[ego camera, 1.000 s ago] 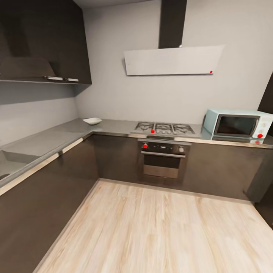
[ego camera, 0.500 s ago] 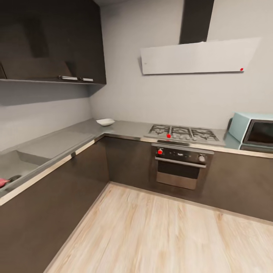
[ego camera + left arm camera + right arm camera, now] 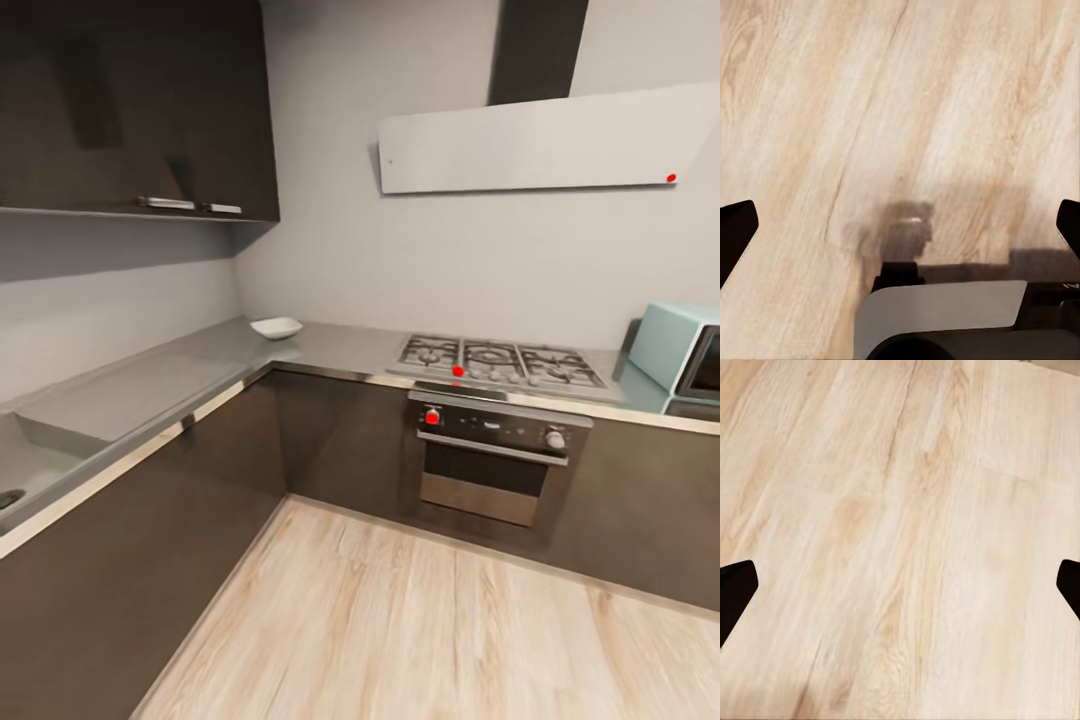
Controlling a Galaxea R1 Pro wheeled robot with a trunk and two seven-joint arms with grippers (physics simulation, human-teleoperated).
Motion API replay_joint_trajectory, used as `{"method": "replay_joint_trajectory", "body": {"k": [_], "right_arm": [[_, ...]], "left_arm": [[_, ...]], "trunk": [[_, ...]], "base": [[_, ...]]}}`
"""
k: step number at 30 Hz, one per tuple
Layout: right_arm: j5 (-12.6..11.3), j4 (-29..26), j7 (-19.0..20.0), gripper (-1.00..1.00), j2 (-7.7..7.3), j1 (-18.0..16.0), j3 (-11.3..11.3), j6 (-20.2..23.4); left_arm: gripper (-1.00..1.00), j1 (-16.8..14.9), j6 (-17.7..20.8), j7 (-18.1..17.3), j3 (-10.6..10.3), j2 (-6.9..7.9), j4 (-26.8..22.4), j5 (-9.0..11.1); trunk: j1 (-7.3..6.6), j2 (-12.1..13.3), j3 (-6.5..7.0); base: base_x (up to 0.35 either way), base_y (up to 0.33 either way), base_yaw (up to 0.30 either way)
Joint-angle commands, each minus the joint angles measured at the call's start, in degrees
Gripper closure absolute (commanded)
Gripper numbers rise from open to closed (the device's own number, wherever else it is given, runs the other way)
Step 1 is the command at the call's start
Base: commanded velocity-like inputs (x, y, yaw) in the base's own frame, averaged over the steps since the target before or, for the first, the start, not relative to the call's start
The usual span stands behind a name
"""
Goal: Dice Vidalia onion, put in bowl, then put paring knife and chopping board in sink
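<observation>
Glossy grey metallic countertop (image 3: 150, 385) carries a shallow white square bowl (image 3: 276, 327), seemingly empty; steel sink (image 3: 25, 470) at its near end; both grippers (image 3: 900, 225) (image 3: 900, 585) spread wide over floorboards.

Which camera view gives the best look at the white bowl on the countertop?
The head view. The bowl sits whole and unobstructed on the grey countertop, in the corner left of the gas hob. The left and right wrist views both look down at the wooden floor, with dark fingertips at the picture edges.

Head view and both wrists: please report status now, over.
Left pincer open, right pincer open, both empty over wood floor. Bowl on countertop corner; sink at left edge. Path clear.
</observation>
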Motion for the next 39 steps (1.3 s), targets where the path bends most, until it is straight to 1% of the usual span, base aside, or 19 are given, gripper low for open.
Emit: {"method": "replay_joint_trajectory", "body": {"k": [1, 6, 13, 19, 39], "right_arm": [[0.0, 0.0, -0.1, -1.00, 0.00, 0.0, 0.0, -0.1], [0.0, 0.0, -0.1, -1.00, 0.00, 0.0, 0.0, -0.1], [0.0, 0.0, -0.1, -1.00, -0.05, 0.0, 0.0, -0.1], [0.0, 0.0, -0.1, -1.00, -0.08, 0.0, 0.0, -0.1], [0.0, 0.0, -0.1, -1.00, -0.06, 0.0, 0.0, -0.1]], "left_arm": [[-1.00, 0.0, -0.2, 0.0, 0.0, 0.00, 0.0, 0.0], [-1.00, 0.0, -0.3, 0.0, 0.0, -0.12, -0.2, 0.1], [-1.00, 0.0, -0.1, 0.1, 0.1, -0.79, -0.4, 0.2], [-1.00, 0.0, -0.1, 0.3, 0.1, -0.96, -0.4, 0.6], [-1.00, 0.0, -0.1, 0.3, 0.2, -0.97, -0.4, 0.7]], "trunk": [[0.03, 0.0, -0.05], [0.03, 0.0, -0.05], [0.03, 0.0, -0.05], [-1.29, 2.4, 1.02], [-5.68, 10.4, 4.61]], "base": [[0.316, 0.000, 0.000], [0.251, -0.005, 0.000], [0.022, -0.002, 0.000], [0.000, 0.000, 0.000], [0.000, 0.000, 0.000]]}}
